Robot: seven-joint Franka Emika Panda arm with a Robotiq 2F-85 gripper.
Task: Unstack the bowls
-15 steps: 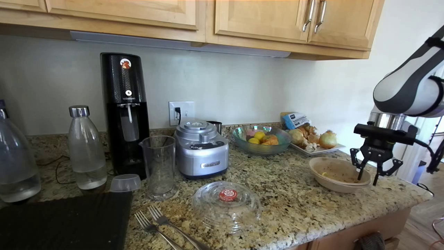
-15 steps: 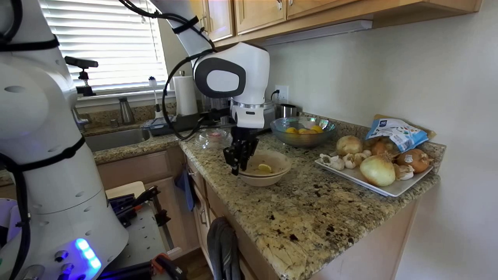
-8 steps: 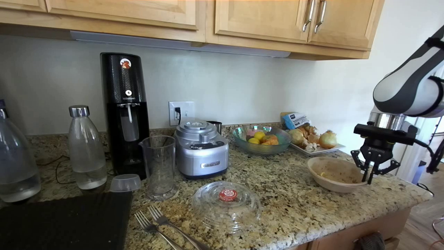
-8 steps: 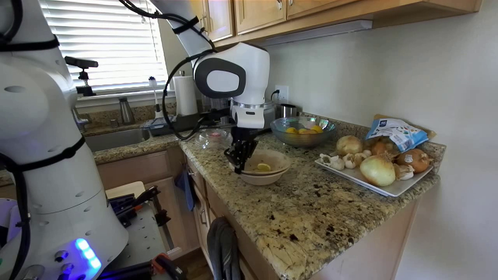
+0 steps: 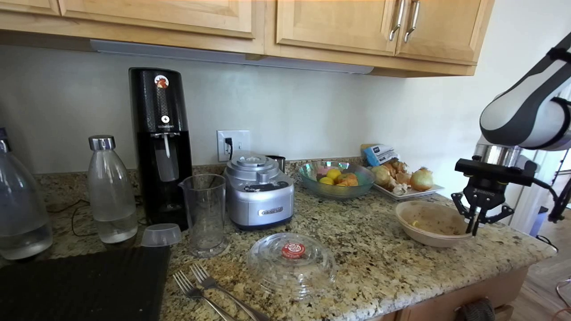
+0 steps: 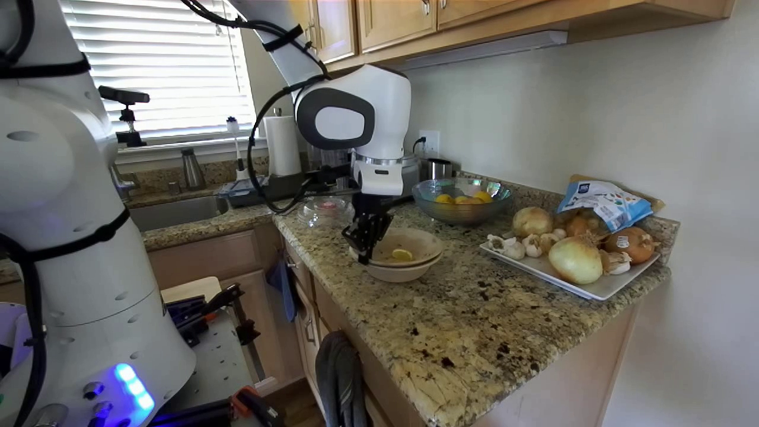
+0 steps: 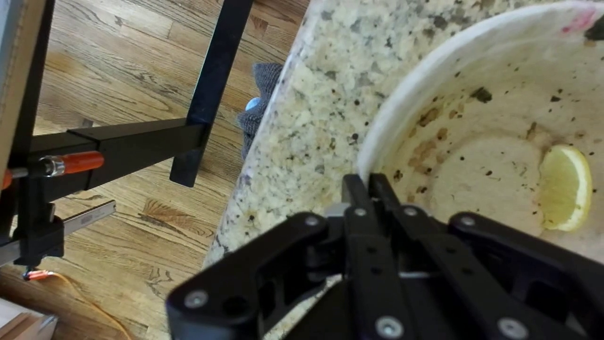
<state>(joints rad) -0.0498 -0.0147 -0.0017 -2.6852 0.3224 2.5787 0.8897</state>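
Two beige bowls are stacked on the counter. The upper bowl [image 5: 430, 216] holds food bits and a lemon wedge [image 7: 565, 189]; it also shows in an exterior view [image 6: 415, 242] and the wrist view [image 7: 486, 184]. The lower bowl [image 6: 398, 274] shows only as a band under it. My gripper [image 5: 471, 232] points down at the bowls' rim on the robot's side. In the wrist view the gripper [image 7: 366, 183] is shut with the upper bowl's rim between its fingertips. Whether the lower bowl's rim is also pinched, I cannot tell.
A glass fruit bowl [image 6: 461, 207] and a white tray [image 6: 554, 277] with onions and garlic stand behind. A clear plastic lid [image 5: 292, 267], forks [image 5: 214, 287] and a silver food processor [image 5: 260, 196] are farther along the counter. The counter's edge [image 7: 278, 108] is close to the gripper.
One second ago my fingers were apart around the bowl rim. They closed on it by half a second ago, and the upper bowl shifted slightly. Since then nothing visibly moves.
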